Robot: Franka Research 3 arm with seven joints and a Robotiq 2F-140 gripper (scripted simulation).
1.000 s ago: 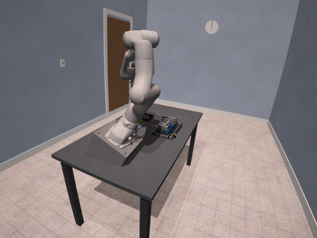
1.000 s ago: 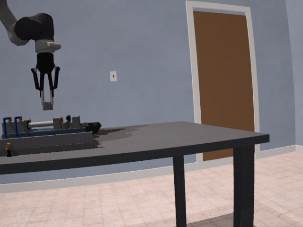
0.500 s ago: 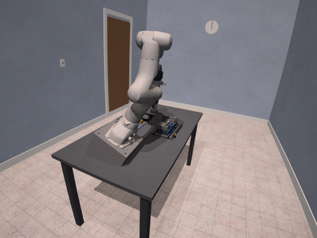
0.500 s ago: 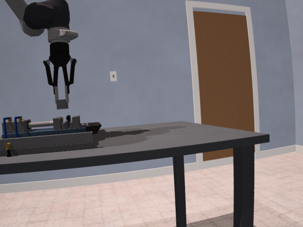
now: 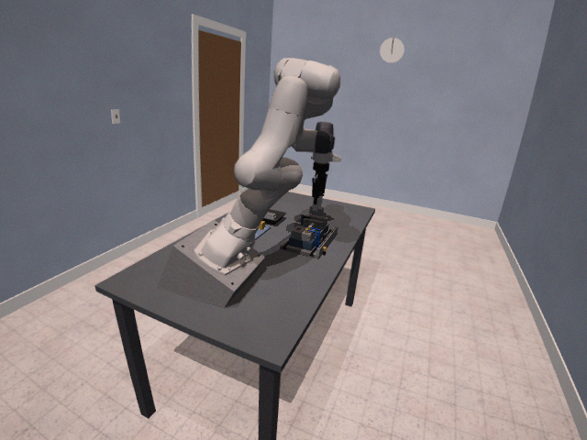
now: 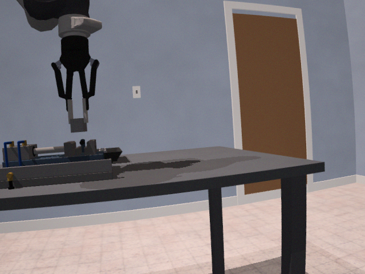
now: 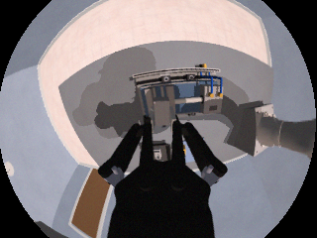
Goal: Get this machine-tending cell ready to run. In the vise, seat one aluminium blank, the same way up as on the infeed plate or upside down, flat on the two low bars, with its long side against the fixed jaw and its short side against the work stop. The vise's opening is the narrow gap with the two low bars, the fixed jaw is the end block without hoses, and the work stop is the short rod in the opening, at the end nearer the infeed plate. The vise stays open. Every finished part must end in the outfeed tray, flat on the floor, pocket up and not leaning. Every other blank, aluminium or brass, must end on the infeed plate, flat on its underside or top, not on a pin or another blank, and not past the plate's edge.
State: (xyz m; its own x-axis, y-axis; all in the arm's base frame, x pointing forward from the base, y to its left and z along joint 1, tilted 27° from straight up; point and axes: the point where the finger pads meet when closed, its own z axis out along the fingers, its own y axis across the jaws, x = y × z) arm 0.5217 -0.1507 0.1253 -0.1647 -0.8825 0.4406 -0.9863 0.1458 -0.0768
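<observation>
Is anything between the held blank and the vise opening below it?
Nothing visible. The hand is shut on a grey blank, hanging in open air above the vise. The gap between its two blocks looks unoccupied, though the low bars are hidden from this side.

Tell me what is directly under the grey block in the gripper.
The grey block, clamped in the gripper, hangs above the vise, roughly over the gap between its two blocks. The low bars and work stop inside are hidden.

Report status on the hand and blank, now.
Hand shut on grey blank. Blank in the air above vise opening, not seated. Nothing visible blocking the way down.
</observation>
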